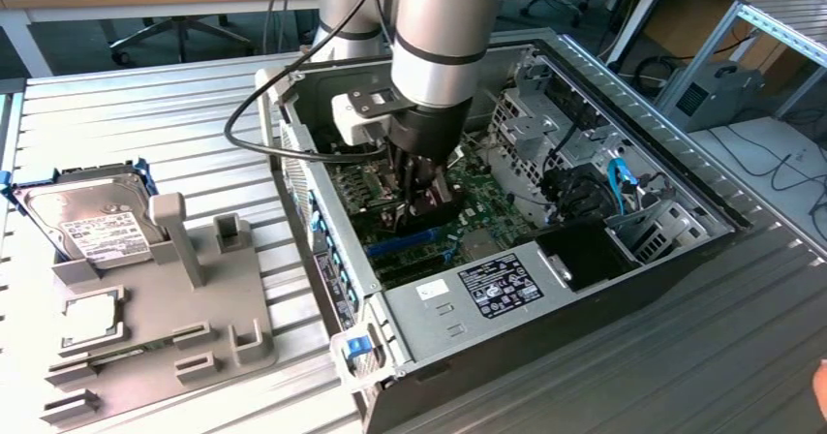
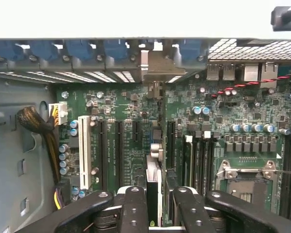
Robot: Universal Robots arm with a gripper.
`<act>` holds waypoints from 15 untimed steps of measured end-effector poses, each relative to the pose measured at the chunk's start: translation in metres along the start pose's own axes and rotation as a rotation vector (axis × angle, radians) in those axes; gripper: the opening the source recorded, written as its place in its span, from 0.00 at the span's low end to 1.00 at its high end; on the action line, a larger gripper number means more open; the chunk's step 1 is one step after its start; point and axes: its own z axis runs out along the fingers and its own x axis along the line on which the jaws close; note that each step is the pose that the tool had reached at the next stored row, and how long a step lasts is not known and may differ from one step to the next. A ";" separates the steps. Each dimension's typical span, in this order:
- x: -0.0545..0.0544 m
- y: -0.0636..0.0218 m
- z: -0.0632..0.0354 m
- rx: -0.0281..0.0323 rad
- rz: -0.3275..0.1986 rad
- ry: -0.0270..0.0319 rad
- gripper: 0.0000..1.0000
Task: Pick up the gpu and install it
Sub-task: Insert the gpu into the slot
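Note:
The gpu [image 2: 153, 175] shows edge-on as a thin dark card with a silver strip, standing upright between the fingers of my gripper [image 2: 155, 196], which is shut on it. Its silver end bracket [image 2: 157, 65] lies against the rear slot openings of the case. The card stands over the green motherboard [image 2: 131, 145], in line with a gap between the black expansion slots; whether it is seated I cannot tell. In the exterior view my gripper [image 1: 421, 201] reaches down inside the open computer case [image 1: 672, 260], with the dark gpu [image 1: 437, 194] low over the board.
Blue slot latches [image 2: 82, 48] line the case's rear wall. An open processor socket [image 2: 247, 177] and a cable bundle [image 2: 36, 124] flank the slots. On the exterior view's left a grey fixture [image 1: 194, 298] carries a hard drive [image 1: 84, 221] and a square chip [image 1: 91, 318].

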 end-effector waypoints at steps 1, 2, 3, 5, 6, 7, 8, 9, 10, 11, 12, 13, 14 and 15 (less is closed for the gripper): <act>0.001 0.0002 0.0000 -0.0001 0.000 0.0000 0.26; 0.002 0.0004 0.0001 0.0000 0.000 0.0000 0.26; 0.003 0.0005 0.0001 0.0000 0.000 0.0000 0.26; 0.003 0.0004 0.0004 0.0000 0.000 0.0000 0.26; 0.003 0.0004 0.0008 0.0000 0.000 -0.0001 0.26; 0.003 0.0005 0.0012 0.0000 0.000 -0.0001 0.26; 0.003 0.0004 0.0016 0.0001 0.000 -0.0001 0.26; 0.003 0.0005 0.0022 0.0000 0.000 0.0000 0.26; 0.003 0.0005 0.0029 0.0000 0.000 0.0000 0.26; 0.003 0.0005 0.0037 0.0000 0.000 0.0000 0.26; 0.003 0.0005 0.0043 0.0000 0.000 -0.0001 0.26; 0.003 0.0005 0.0049 0.0000 0.000 0.0000 0.26; 0.003 0.0005 0.0056 0.0000 0.000 0.0000 0.26; 0.003 0.0008 0.0061 0.0000 0.000 0.0000 0.26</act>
